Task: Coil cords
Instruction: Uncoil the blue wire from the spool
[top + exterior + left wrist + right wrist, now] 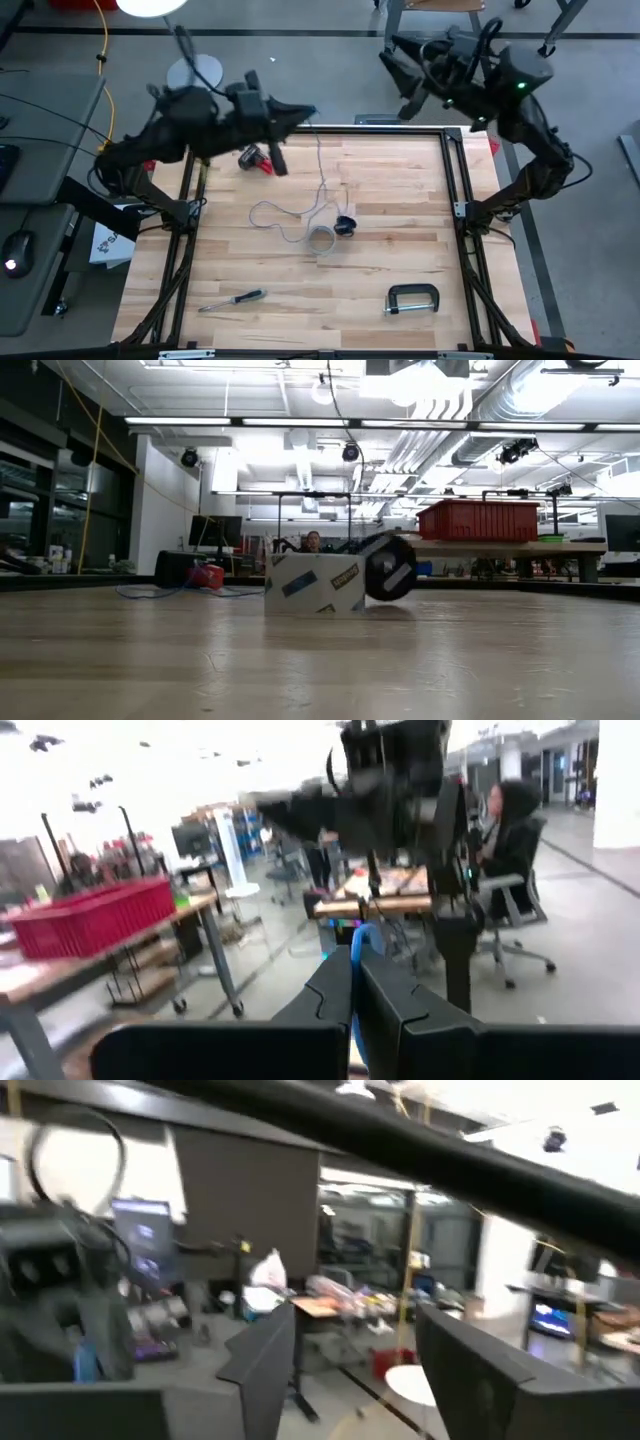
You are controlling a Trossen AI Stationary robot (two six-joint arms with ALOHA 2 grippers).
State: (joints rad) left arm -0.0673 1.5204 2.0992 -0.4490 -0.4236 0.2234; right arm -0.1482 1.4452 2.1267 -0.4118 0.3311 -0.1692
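My left gripper [303, 113] is raised over the table's far edge and is shut on a blue cord [364, 935]. From it a thin pale cord [320, 160] drops to the wood, where it lies in loose loops [272, 213] beside a small grey ring [321, 240] and a black piece [345, 225]. My right gripper [401, 78] is up beyond the far right corner, open, with nothing between its fingers [262, 1365]. The low view shows a white block [315, 582] with a black round part resting on the wood. My left gripper pinches the blue cord between its two shut fingers [330, 990]. A short blue bend [360, 945] stands out past the fingertips. The fingers point about level, toward the table's right side. The pale cord hangs slack below the gripper, and its lower part lies on the table.
A red-handled tool [258, 160] lies under the left arm. A screwdriver [232, 298] and a metal C-clamp [412, 298] lie near the front edge. Black frame rails [455, 170] run along the table's sides. A person sits in the room behind [515, 830].
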